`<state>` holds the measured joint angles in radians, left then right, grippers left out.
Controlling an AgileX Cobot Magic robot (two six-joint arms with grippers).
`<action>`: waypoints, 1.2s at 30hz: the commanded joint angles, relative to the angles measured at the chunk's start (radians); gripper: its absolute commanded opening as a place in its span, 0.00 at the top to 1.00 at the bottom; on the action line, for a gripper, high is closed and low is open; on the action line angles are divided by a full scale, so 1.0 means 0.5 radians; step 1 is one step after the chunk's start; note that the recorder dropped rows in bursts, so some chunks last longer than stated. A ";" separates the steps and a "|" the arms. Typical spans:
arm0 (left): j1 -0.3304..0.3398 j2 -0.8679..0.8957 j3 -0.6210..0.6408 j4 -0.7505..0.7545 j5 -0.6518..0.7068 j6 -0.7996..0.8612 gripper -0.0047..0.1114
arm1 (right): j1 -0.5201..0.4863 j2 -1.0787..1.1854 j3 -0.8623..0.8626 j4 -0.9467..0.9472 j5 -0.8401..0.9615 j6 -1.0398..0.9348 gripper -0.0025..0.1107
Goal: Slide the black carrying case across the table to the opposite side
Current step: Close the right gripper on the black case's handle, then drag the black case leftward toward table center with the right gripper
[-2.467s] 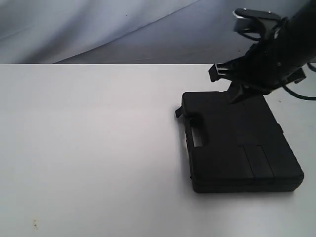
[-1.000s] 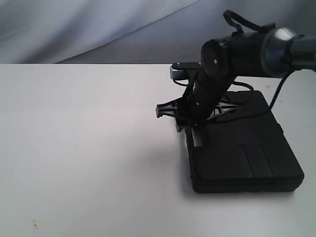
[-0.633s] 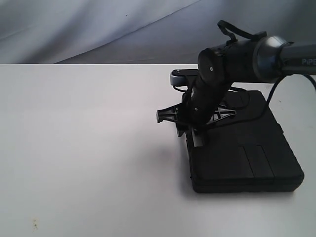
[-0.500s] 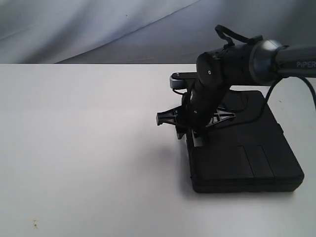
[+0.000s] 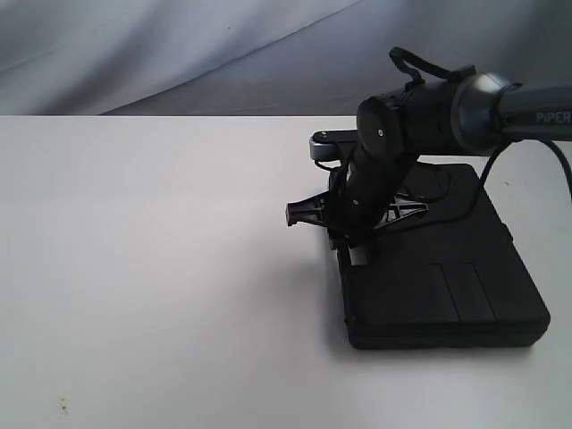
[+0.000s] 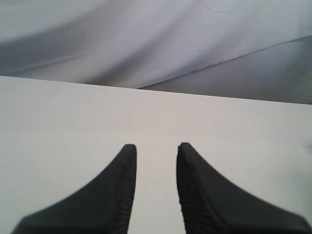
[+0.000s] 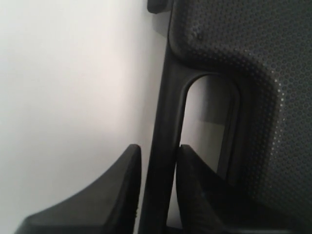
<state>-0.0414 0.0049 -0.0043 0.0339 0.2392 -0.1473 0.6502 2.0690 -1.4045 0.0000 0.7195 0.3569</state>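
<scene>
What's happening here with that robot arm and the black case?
The right arm is bent down over the black carrying case, which lies flat on the right part of the white table. The right tool straddles the case's handle, one finger outside the bar and one in the handle opening, pinching it. The left tool hangs open over bare table, holding nothing. The case is not yet across the table.

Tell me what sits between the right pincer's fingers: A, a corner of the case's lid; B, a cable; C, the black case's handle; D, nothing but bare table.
C: in the right wrist view the handle runs straight between the two fingers of the right pincer.
</scene>
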 commanded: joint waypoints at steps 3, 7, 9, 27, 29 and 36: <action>0.006 -0.010 0.009 0.009 -0.006 -0.011 0.71 | 0.006 -0.004 -0.012 0.000 -0.045 0.022 0.77; 0.006 -0.010 0.009 0.009 -0.006 -0.011 0.71 | 0.006 -0.004 -0.012 0.000 -0.045 0.022 0.77; 0.006 -0.010 0.009 0.009 -0.006 -0.011 0.71 | 0.006 -0.004 -0.012 0.000 -0.045 0.022 0.77; 0.006 -0.010 0.009 0.009 -0.006 -0.011 0.71 | 0.006 0.004 -0.012 0.000 -0.026 0.031 0.71; 0.006 -0.010 0.009 0.009 -0.006 -0.011 0.71 | 0.006 0.025 -0.012 0.000 -0.013 0.031 0.71; 0.006 -0.010 0.009 0.009 -0.006 -0.011 0.71 | 0.006 0.094 -0.012 0.033 -0.035 0.031 0.71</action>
<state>-0.0414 0.0049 -0.0043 0.0339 0.2392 -0.1473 0.6502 2.1174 -1.4045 0.0059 0.7156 0.3692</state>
